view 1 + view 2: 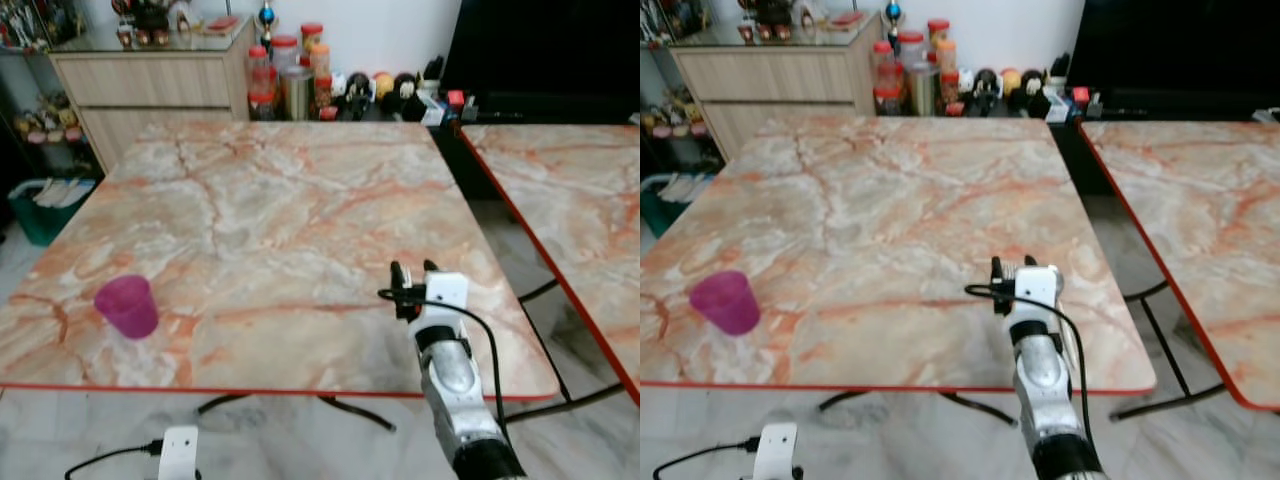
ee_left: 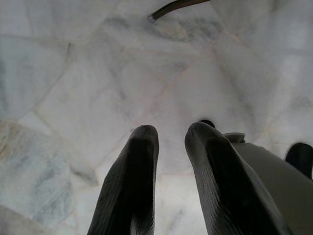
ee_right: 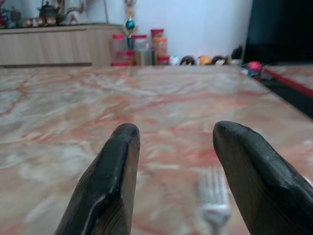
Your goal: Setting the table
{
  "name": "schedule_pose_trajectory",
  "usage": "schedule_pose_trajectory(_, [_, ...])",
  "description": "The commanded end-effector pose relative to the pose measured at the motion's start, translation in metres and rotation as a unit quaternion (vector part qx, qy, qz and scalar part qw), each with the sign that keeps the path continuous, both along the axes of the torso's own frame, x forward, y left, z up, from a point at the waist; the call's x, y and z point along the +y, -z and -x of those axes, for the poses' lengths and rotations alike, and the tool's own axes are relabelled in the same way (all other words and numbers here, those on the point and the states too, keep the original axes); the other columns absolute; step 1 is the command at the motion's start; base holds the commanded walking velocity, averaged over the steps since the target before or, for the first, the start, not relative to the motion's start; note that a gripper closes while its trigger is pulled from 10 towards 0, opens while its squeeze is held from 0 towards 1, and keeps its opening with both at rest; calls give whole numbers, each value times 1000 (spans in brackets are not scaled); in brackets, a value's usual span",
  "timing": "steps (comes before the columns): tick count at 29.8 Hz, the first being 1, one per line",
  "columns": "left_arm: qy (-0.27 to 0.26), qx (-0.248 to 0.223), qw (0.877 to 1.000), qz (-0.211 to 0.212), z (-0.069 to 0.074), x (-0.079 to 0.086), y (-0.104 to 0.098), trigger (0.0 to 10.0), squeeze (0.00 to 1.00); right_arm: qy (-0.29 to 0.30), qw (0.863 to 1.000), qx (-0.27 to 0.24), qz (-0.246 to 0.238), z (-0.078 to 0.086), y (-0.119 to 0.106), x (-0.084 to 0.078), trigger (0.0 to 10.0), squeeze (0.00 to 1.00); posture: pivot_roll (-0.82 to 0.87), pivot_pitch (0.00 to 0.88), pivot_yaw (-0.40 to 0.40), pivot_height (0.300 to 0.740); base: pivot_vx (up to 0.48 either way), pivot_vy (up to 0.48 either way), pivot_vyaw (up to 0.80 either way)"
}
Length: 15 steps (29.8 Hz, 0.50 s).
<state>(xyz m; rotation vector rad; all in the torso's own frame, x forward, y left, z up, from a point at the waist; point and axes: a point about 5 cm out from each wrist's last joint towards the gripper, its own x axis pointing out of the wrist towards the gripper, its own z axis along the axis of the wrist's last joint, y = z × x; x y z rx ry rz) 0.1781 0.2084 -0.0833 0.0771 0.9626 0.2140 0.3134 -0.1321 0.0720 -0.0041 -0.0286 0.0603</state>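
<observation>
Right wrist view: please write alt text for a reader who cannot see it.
Two open black fingers of the right gripper hover low over a pink-veined marble table, with a blurred silver fork lying between them.

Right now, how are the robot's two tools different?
The right tool is held over the marble table, fingers spread wide with a fork lying between them; the left tool hangs low over the pale floor, fingers close together with only a narrow gap. Both have two black fingers and hold nothing.
</observation>
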Motion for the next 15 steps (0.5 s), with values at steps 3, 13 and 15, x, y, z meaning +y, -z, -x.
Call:
schedule_pose_trajectory(3, [-8,8,1000,2,5,0,2,10000,0,45,998,1,-48,-10,-11,-11,10000,0,-9,0,-9,719,0,0,0])
schedule_pose_trajectory(13, [-6,8,1000,7,4,-1,2,10000,0,116,989,86,-34,-28,-17,-26,10000,0,-7,0,-11,719,0,0,0])
schedule_pose_trajectory(15, [-7,8,1000,7,4,-1,2,10000,0,113,989,91,-26,-29,-18,-26,10000,0,-6,0,-13,719,0,0,0])
